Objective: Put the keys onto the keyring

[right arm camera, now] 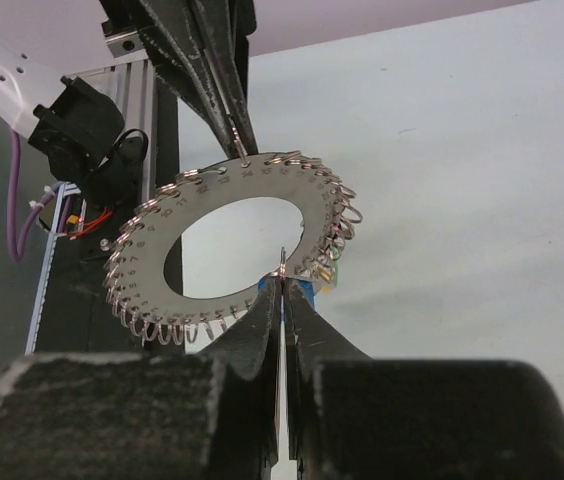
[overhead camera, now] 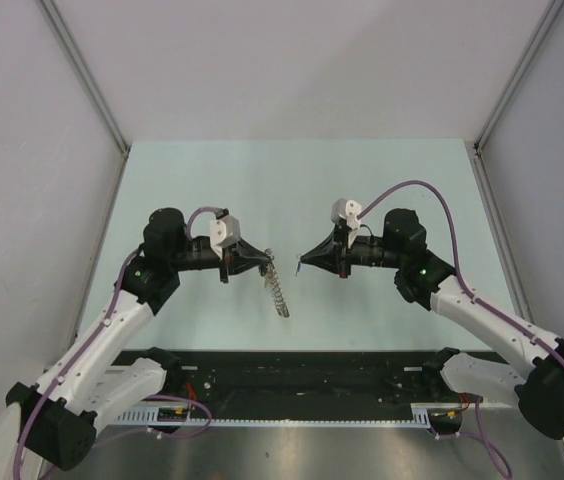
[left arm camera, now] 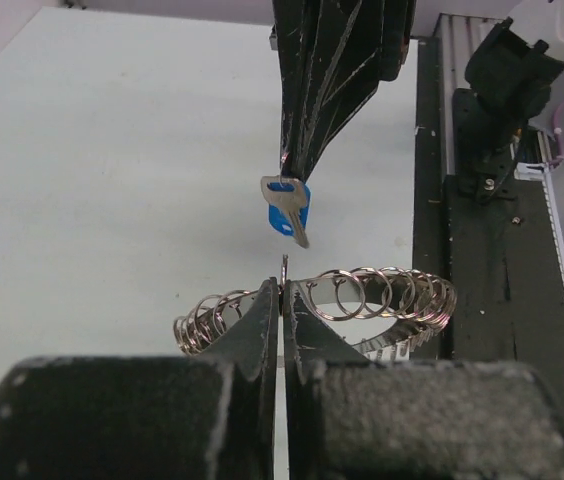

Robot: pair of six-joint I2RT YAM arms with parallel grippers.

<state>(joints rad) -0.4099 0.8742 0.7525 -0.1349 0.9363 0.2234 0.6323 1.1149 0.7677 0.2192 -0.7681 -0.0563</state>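
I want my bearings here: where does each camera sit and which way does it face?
Top external: above and behind the bases, looking down on the pale green table; both arms show, left gripper and right gripper almost tip to tip.
Left wrist: on the left arm, facing the right gripper and its small silver key with blue plastic head; own shut fingers show.
Right wrist: on the right arm, facing the large flat silver metal ring fringed with wire loops; own shut fingers show.
Shared: both wrist views show that ring.
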